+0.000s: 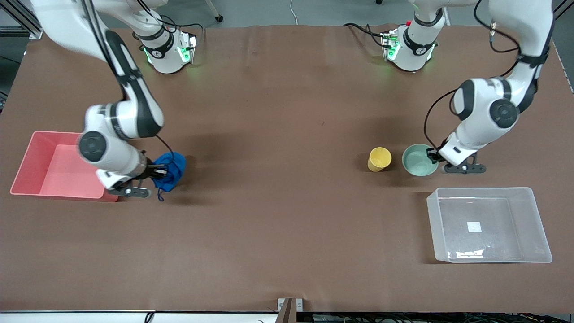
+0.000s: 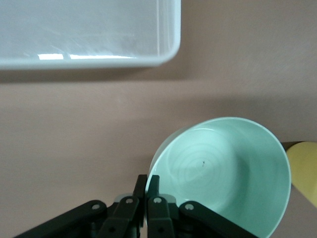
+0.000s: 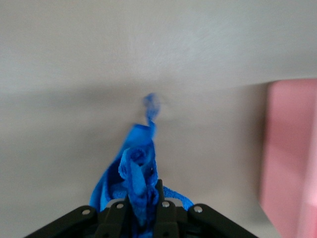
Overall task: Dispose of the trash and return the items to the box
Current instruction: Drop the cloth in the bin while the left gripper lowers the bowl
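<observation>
The blue wad (image 1: 169, 169), pinched in the right gripper (image 1: 158, 171), hangs just beside the pink bin (image 1: 33, 153) toward the table's middle, while the left gripper (image 1: 433, 155) clamps the bowl (image 1: 418, 159) rim, the box (image 1: 529, 224) nearer the front camera.

There were two robot arms, each with one gripper: the right gripper (image 1: 158, 171) and the left gripper (image 1: 433, 154). On the table (image 1: 278, 148) stood one blue wad (image 1: 170, 169), one yellow cup (image 1: 379, 159), one green bowl (image 1: 418, 160), one clear box (image 1: 489, 224) and one pink bin (image 1: 56, 165).
</observation>
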Controlling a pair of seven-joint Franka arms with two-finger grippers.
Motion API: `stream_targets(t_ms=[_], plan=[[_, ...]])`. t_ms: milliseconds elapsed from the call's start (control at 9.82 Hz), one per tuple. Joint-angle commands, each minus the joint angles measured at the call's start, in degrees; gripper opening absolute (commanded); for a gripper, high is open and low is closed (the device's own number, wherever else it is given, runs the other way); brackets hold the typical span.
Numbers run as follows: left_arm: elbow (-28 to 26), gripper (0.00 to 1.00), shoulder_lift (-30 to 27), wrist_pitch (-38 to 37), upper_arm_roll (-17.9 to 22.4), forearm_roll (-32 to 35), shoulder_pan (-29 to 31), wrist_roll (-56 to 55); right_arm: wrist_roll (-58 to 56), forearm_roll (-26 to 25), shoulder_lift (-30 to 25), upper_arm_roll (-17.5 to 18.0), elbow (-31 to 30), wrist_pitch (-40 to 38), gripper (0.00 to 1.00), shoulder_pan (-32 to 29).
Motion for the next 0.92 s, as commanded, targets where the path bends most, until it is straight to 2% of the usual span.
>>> stream_targets(t_ms=[0, 102, 306, 407, 611, 713, 815], plan=[[8.9, 0.01, 3.07, -2.55, 2.29, -0.64, 0.34, 3.32, -6.51, -1.08, -2.67, -0.51, 11.78, -14.33, 0.01, -4.47], [14.95, 0.01, 6.57, -2.55, 4.13, -0.9, 0.25, 4.9, -13.7, -2.49, -2.93, -0.69, 14.1, -16.91, 0.01, -8.49], [26.29, 0.01, 14.73, -3.6, 4.67, -2.21, 0.34, 5.44, -25.24, -6.0, -3.29, -0.69, 13.77, -16.41, 0.01, -17.28], [33.75, 0.01, 19.56, -7.18, 6.24, -2.48, 0.52, 7.53, -28.16, -7.41, -3.02, -0.69, 12.46, -14.32, 0.01, -20.63], [46.16, 0.01, 28.88, -12.21, 8.79, -9.38, 0.69, 11.75, -29.23, -7.51, -2.85, -0.6, 0.92, -0.05, 0.01, -25.3], [48.04, 0.01, 32.76, -12.13, 9.85, -11.43, 0.69, 13.95, -29.24, -7.51, -2.58, -0.6, -5.33, 8.03, 0.02, -26.19], [50.84, 0.01, 36.54, -12.05, 10.56, -11.88, 1.04, 14.84, -29.24, -7.42, -0.58, -0.6, -8.87, 14.47, 0.04, -27.33]])
